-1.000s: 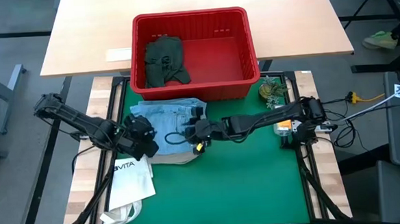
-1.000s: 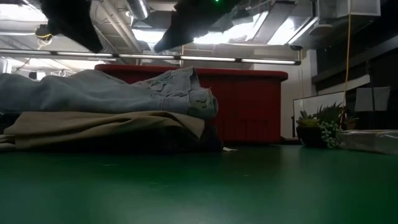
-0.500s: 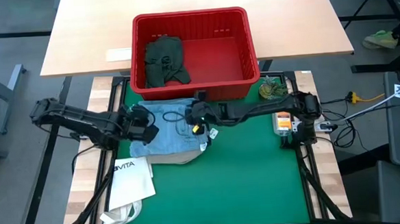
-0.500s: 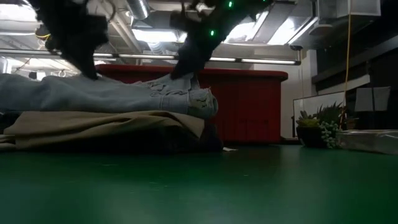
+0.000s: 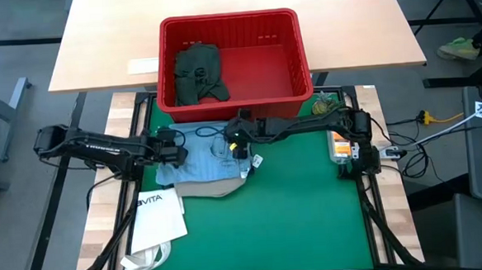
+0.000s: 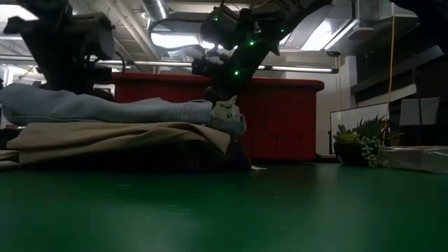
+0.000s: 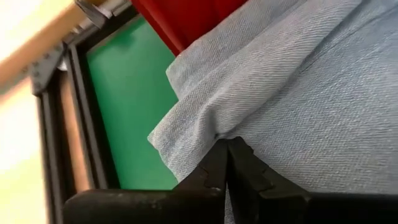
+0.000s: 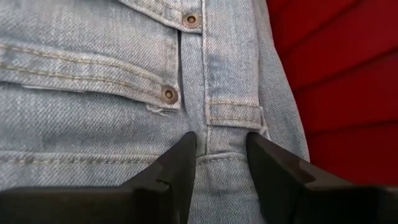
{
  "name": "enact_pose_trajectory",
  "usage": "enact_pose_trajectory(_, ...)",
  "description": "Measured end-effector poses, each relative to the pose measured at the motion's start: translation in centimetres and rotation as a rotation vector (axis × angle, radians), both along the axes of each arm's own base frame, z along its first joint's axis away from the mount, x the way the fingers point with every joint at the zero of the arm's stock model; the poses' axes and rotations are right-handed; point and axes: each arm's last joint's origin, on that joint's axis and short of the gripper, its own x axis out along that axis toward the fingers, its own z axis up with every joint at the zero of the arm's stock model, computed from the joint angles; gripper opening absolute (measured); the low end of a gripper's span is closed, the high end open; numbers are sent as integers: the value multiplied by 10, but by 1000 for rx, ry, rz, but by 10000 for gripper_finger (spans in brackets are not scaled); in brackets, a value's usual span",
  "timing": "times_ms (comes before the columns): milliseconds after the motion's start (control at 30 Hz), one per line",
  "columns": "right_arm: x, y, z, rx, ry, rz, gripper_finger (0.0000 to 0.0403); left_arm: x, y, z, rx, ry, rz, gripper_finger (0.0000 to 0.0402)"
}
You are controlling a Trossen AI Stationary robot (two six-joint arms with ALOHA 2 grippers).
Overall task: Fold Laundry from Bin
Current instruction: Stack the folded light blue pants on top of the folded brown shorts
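The left gripper (image 7: 227, 163) pinches shut on the light blue jeans (image 5: 208, 145) just before the bin (image 5: 303, 61); the right gripper (image 8: 219, 163) straddles the waistband, fingers apart. Uneven grips could skew any lift.

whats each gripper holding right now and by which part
Left gripper: jaws shut on a fold at the edge of the light blue jeans. Right gripper: jaws straddle the waistband at a belt loop; a firm hold cannot be told.

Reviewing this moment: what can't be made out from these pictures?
- Low view: the pile's bottom layer under the khaki trousers is lost in shadow.
- High view: the dark green garment in the red slotted plastic bin is bunched, type unclear.
- Right wrist view: light blue denim jeans cut off by the edges.
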Motion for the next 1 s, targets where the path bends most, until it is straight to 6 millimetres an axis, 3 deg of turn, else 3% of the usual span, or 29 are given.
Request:
enact_pose_trajectory(133, 0, 1, 0, -7, 4, 2, 147, -3, 1, -9, -12, -8, 9, 1)
enact_pose_trajectory(267, -2, 2, 6, -1, -10, 14, 147, 1, 0, -1, -47, -15, 2, 1)
enact_pose_trajectory(700, -19, 10, 59, -30, -106, 33, 147, 24, -1, 76, -80, -44, -114, 1)
enact_pose_trajectory(867, -18, 9, 60, -47, -109, 22, 147, 24, -1, 80, -80, -62, -99, 1)
enact_pose_trajectory(1000, -18, 7, 53, -108, -60, -19, 147, 19, 0, 72, -104, -44, -44, 1)
